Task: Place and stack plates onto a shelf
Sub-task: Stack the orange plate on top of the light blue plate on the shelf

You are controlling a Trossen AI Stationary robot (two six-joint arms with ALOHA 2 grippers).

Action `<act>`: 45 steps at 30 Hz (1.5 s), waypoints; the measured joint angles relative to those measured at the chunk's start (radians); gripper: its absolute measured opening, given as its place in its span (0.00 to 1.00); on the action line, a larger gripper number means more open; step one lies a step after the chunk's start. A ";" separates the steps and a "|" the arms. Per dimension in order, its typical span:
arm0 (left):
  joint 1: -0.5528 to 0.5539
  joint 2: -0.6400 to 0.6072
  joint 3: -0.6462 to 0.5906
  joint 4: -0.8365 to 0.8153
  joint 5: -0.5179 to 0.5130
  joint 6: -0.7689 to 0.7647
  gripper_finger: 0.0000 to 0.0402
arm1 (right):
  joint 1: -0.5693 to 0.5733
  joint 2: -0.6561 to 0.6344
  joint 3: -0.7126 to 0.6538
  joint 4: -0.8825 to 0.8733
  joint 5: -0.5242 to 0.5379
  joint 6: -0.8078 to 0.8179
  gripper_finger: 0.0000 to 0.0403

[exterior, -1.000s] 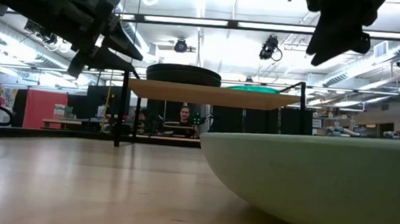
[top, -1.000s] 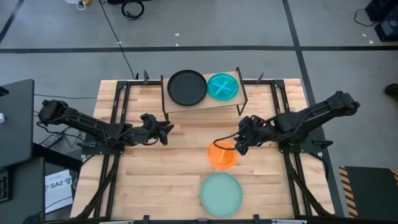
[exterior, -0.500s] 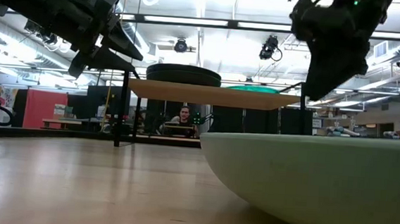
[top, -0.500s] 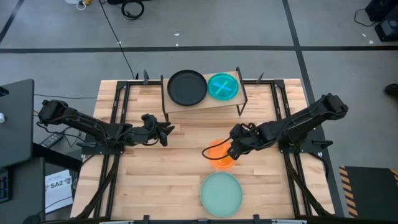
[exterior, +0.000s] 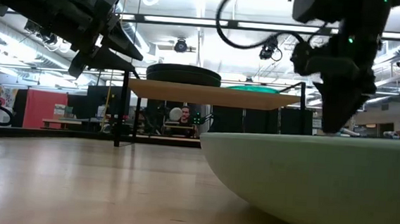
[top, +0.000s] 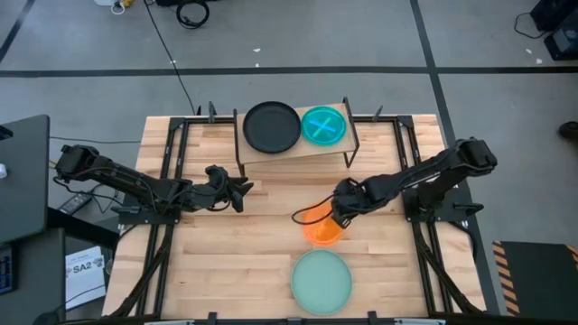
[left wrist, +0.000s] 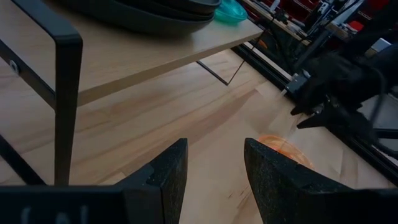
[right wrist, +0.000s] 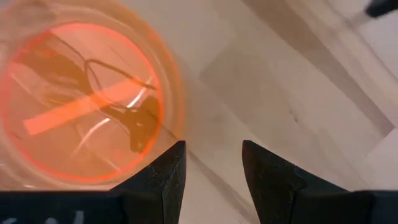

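An orange translucent plate (top: 321,229) lies flat on the table, and a large mint plate (top: 321,281) lies nearer the near edge. On the shelf (top: 293,146) sit dark plates (top: 271,126) and a blue-green translucent plate (top: 323,125). My right gripper (top: 337,217) is open and low over the orange plate's far right rim (right wrist: 171,93). Its fingers point down at the bare wood beside that rim. My left gripper (top: 241,191) is open and waits left of centre, above the table.
The mint plate (exterior: 308,183) fills the near foreground of the low view. The shelf's black legs (left wrist: 65,106) stand just beyond my left gripper (left wrist: 211,180). Bare wood lies between the shelf and the orange plate (left wrist: 283,149). People sit in the room behind.
My right gripper has come down from well above the table, ending low over the orange plate's rim. The orange plate has stayed where it was.
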 joint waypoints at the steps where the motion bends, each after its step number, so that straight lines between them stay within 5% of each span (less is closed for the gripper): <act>1: 0.000 0.000 0.000 -0.001 0.000 0.000 0.41 | -0.007 -0.012 -0.022 0.014 -0.008 0.000 0.41; 10: 0.000 0.000 0.000 -0.001 0.000 0.000 0.41 | -0.055 -0.110 -0.282 0.430 -0.165 -0.002 0.41; 19: 0.000 0.000 0.000 0.000 0.000 -0.003 0.41 | -0.067 -0.113 -0.457 0.783 -0.180 0.006 0.40; 35: 0.000 0.000 0.000 0.000 0.000 -0.003 0.41 | -0.067 -0.111 -0.468 0.820 -0.175 -0.002 0.39; 45: 0.000 0.000 0.000 0.000 0.000 -0.002 0.41 | -0.067 -0.109 -0.470 0.817 -0.174 -0.002 0.24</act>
